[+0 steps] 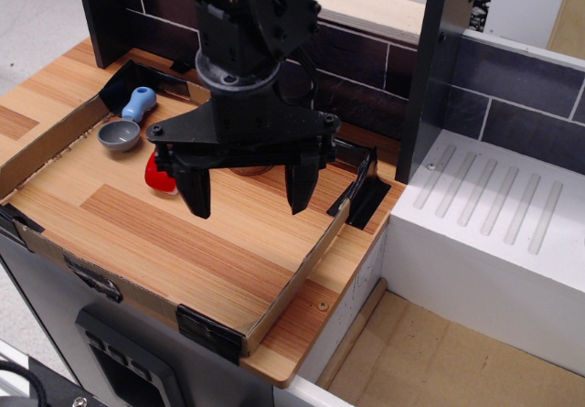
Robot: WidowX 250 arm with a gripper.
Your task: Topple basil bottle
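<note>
Hanging over the middle of the wooden tray (pixel 137 242), my claw (pixel 247 190) has its two black fingers (pixel 196 192) spread wide apart, pointing down with nothing between them and their tips above the boards, touching nothing I can see. Behind my claw, mostly hidden by my own body, a brownish rounded shape (pixel 251 169) peeks out just under the crossbar between the fingers; it may be part of the basil bottle, but I cannot tell from so little of it, nor whether it stands or lies. Just beside my left-hand finger as seen from the camera, a red rounded thing (pixel 160 176) sits on the tray floor, half covered by that finger, and I cannot tell what it is. Farther out on that same side, near the tray's far corner, lies a small scoop with a grey bowl (pixel 120 134) and a light blue handle (pixel 140 101). On the opposite side of my claw, beyond the tray's cardboard wall (pixel 302 274), a white ribbed drainboard (pixel 494 206) sits well apart, with a dark tiled wall (pixel 521 105) behind it.
</note>
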